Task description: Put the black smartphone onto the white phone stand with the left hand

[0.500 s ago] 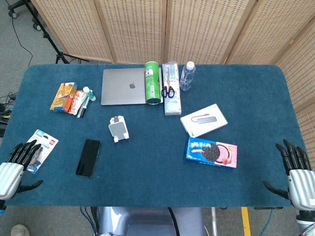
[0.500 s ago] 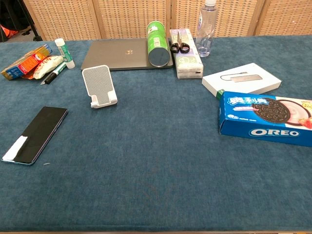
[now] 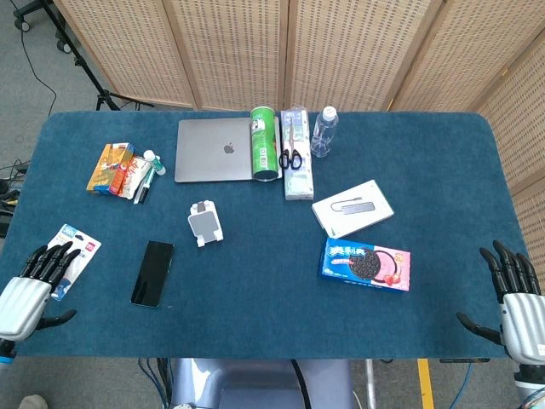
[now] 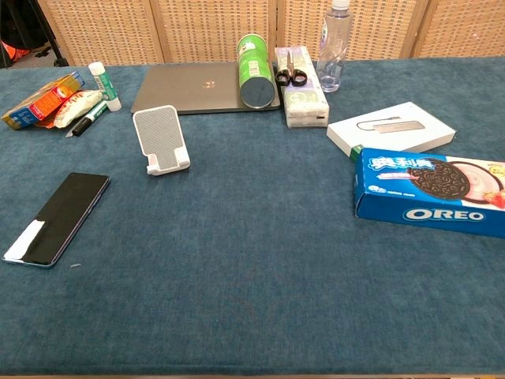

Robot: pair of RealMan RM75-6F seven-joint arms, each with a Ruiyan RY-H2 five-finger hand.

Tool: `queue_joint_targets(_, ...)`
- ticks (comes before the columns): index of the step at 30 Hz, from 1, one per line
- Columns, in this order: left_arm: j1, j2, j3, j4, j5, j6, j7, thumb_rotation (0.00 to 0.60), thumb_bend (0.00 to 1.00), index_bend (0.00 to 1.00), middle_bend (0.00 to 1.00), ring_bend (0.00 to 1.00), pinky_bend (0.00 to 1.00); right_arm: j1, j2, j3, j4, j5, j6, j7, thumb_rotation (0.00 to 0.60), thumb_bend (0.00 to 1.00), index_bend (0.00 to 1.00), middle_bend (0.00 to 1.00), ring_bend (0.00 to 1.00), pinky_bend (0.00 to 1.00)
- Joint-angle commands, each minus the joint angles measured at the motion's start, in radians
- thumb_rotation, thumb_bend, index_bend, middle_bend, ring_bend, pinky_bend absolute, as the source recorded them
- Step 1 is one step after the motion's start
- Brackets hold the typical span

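Left hand (image 3: 30,290), right hand (image 3: 517,300): silver-white palm shells, black fingers.

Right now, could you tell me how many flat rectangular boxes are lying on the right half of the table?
2: the white box behind, and the blue Oreo box just in front of it, nearer the robot. The Oreo box hides a small part of the white one.

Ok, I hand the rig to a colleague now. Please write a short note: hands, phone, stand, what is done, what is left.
Left hand: open, holds nothing, at the near left table edge.
Right hand: open, holds nothing, at the near right edge.
Phone: flat on the cloth, screen up, near-left of the stand.
Stand: upright, nothing on it.
Done: nothing.
Left: left hand picks up the phone and sets it on the stand.
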Motion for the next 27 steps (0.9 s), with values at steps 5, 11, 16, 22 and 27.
queue_joint_targets(5, -0.169, -0.118, 0.011, 0.342, 0.215, -0.059, 0.100, 0.600, 0.02, 0.00, 0.00, 0.00, 0.00, 0.004, -0.010, 0.007, 0.000, 0.013, -0.006, -0.024, 0.600, 0.00, 0.00, 0.00, 0.00, 0.00)
queue_joint_targets(11, -0.220, -0.250, 0.024, 0.563, 0.237, -0.076, 0.042, 0.600, 0.02, 0.00, 0.00, 0.00, 0.00, 0.005, -0.012, 0.012, 0.003, 0.032, -0.011, -0.026, 0.600, 0.00, 0.00, 0.00, 0.00, 0.00)
queue_joint_targets(16, -0.231, -0.339, 0.028, 0.667, 0.213, -0.083, -0.003, 0.600, 0.02, 0.00, 0.00, 0.00, 0.00, 0.008, -0.010, 0.013, 0.005, 0.039, -0.020, -0.020, 0.600, 0.00, 0.00, 0.00, 0.00, 0.00)
queue_joint_targets(22, -0.233, -0.408, 0.031, 0.732, 0.198, -0.054, -0.001, 0.600, 0.04, 0.00, 0.00, 0.00, 0.00, 0.008, -0.004, 0.015, 0.003, 0.040, -0.019, -0.008, 0.600, 0.00, 0.00, 0.00, 0.00, 0.00)
queue_joint_targets(27, -0.241, -0.446, 0.039, 0.742, 0.190, -0.044, -0.003, 0.600, 0.04, 0.00, 0.00, 0.00, 0.00, 0.007, -0.001, 0.012, 0.002, 0.037, -0.021, -0.004, 0.600, 0.00, 0.00, 0.00, 0.00, 0.00)
